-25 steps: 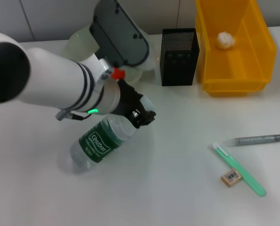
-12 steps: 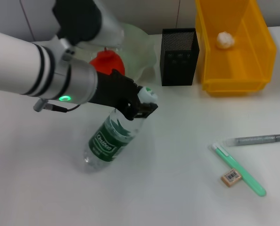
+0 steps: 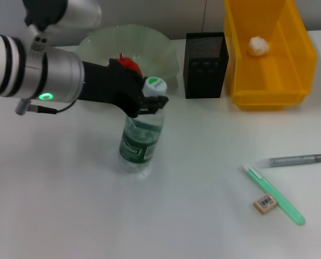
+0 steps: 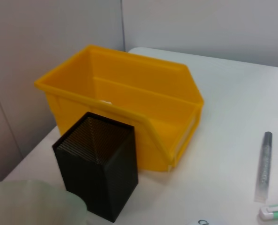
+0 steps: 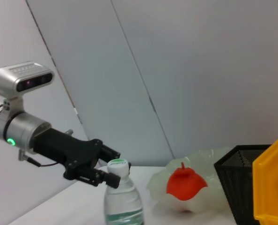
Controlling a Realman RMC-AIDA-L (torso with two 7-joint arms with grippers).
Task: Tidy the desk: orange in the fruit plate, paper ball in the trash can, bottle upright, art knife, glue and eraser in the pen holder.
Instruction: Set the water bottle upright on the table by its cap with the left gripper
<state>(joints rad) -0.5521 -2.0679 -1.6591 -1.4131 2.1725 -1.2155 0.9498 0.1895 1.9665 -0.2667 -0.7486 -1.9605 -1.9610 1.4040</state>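
The left gripper (image 3: pixel 147 101) has its black fingers (image 5: pixel 103 177) pinched on the neck of the water bottle (image 3: pixel 141 139), just under the white cap (image 3: pixel 154 84), and the bottle is still being tipped upright on the white desk (image 3: pixel 193 216), green-and-white label facing the head camera, a touch left of centre. At the bottle's 12 o'clock sits the pale-green fruit plate (image 3: pixel 166 51) with its ruffled rim, and the orange (image 5: pixel 186 183) rests inside it, mostly hidden behind the gripper in the head view but plain in the right wrist view. At about 1 o'clock from the bottle stands the black mesh pen holder (image 3: pixel 205 65), just beside the plate, and touching its far side is the yellow trash can (image 3: pixel 268 86), with the white paper ball (image 3: pixel 258 45) lying in it. Down at the bottle's 4 o'clock, well apart from it, the green art knife (image 3: pixel 274 194) lies slanted, the tan eraser (image 3: pixel 265 203) just beside it, and a grey pen-like stick (image 3: pixel 301 159), probably the glue, lies near the knife's upper end. The right gripper shows in no view.
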